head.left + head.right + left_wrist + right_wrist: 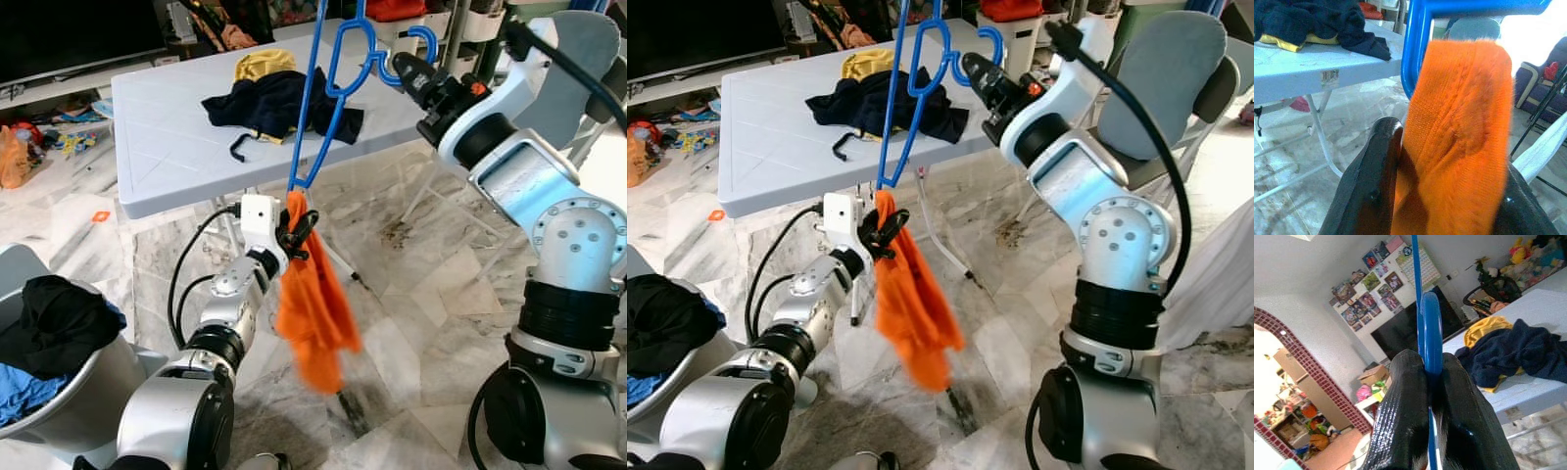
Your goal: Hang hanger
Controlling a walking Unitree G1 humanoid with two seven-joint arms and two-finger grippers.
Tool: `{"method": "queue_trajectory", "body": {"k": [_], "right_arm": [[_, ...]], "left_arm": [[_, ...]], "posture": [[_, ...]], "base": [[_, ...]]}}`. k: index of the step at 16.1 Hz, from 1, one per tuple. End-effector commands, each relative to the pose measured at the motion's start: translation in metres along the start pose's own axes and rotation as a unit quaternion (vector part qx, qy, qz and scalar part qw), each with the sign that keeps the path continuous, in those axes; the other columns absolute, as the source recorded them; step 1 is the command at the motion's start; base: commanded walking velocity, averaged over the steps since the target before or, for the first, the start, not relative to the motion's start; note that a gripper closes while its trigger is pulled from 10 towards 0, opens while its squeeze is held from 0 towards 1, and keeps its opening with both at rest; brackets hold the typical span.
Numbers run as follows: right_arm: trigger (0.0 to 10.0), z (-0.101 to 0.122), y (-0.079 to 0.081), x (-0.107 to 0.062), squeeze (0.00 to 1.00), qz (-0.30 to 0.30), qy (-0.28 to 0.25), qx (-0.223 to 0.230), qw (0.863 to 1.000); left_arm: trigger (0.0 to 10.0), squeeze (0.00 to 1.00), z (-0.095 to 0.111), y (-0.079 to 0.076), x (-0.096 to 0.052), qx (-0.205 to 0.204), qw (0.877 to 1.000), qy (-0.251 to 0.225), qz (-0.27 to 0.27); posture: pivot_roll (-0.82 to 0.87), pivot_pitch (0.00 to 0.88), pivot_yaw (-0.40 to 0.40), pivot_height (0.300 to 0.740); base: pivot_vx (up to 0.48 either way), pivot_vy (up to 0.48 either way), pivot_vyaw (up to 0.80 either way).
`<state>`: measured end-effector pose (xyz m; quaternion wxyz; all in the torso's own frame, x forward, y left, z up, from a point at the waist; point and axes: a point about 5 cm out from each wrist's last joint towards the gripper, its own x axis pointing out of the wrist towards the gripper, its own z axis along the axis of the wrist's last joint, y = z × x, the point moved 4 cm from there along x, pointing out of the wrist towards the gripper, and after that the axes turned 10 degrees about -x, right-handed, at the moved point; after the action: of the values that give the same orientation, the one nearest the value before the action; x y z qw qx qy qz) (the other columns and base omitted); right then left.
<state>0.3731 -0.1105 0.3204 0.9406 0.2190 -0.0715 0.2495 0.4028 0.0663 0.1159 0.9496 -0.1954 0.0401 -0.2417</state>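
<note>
Right gripper point(400, 67) is raised at the far right, over the right edge of the white folding table point(157, 117). Its two black fingers point(1405, 426) are pinched closed on the blue hanger point(333, 88), near the hook end as far as the head views show.

The hanger hangs tilted in mid-air, its lower corner pointing down and left toward the left gripper point(297, 235). An orange cloth point(312, 313) is held up next to that lower corner and hangs below it, clear of the marble floor point(421, 323).

Left gripper sits just below the hanger's corner, fingers point(1371, 196) clamped on the upper part of the orange cloth.

On the table: a dark navy garment point(269, 103) with a yellow one point(263, 64) behind it. Near left: a grey basket point(69, 392) holding black and blue clothes.
</note>
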Motion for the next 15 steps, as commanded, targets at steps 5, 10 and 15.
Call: {"method": "queue_trajectory", "body": {"k": [5,10,15], "right_arm": [[0.0,0.01,0.002,0.003,0.0,0.002,-0.03,-0.014,0.999],[0.0,0.021,-0.001,0.004,0.0,-0.031,-0.089,-0.038,0.995],[0.0,-0.004,0.021,0.007,0.0,-0.046,-0.124,-0.069,0.989]], "left_arm": [[0.0,0.0,0.007,0.001,0.002,-0.022,1.0,-0.002,-0.004],[0.0,0.0,0.01,-0.007,0.006,-0.051,0.999,-0.008,-0.014],[0.0,0.0,0.02,-0.006,0.01,-0.091,0.995,-0.028,-0.008]], "posture": [[-0.17,0.0,0.079,0.74],[-0.17,0.0,0.078,0.74],[-0.16,0.0,0.074,0.74]], "base": [[0.0,0.0,0.0],[0.0,0.0,0.0],[0.0,0.0,0.0]]}}
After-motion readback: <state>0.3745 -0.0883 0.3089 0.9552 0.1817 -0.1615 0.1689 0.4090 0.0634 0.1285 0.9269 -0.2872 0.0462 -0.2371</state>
